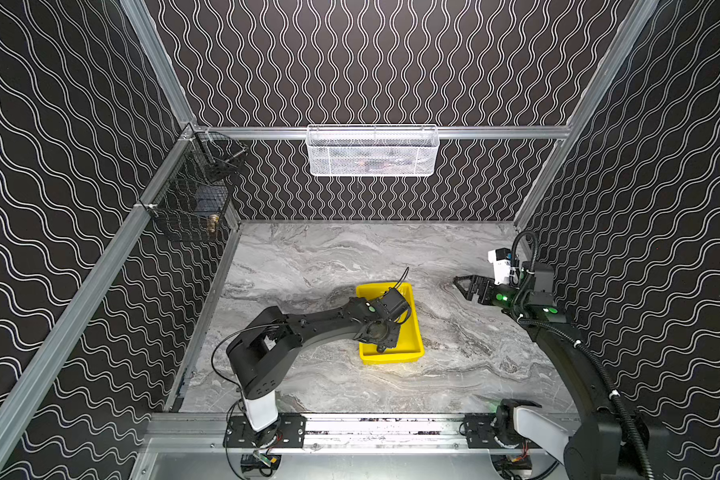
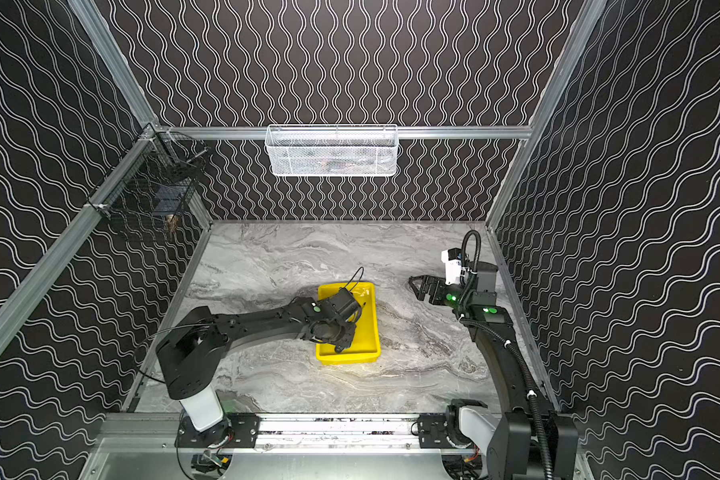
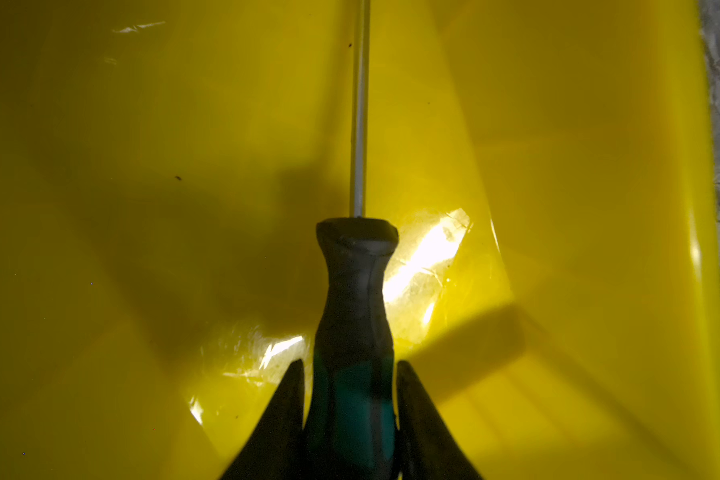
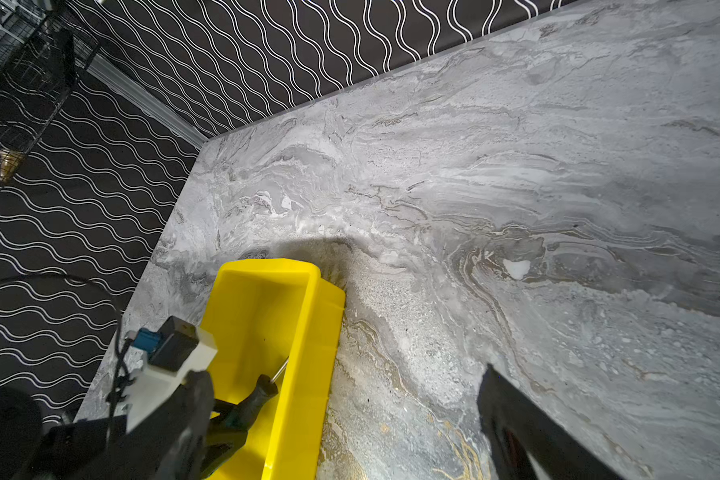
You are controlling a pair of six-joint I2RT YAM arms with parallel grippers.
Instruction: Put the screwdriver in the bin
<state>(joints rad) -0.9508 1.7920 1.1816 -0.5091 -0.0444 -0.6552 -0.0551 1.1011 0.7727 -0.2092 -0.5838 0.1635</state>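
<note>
Holding the screwdriver (image 3: pixel 352 282) by its striped handle, the left end effector (image 3: pixel 351 363) hangs low inside the bin (image 3: pixel 578 166) with its jaws clamped on it — the carry looks done and only the release is left — while the right end effector (image 1: pixel 468 286) sits well apart, its opening unclear.

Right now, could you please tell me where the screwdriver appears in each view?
Top view: hidden under the left gripper.
Top view: likewise hidden under the left gripper.
Left wrist: screwdriver centre frame, handle clamped, shaft pointing up.
Right wrist: lower left, over the bin.
Shared landmark: the yellow bin.
</note>
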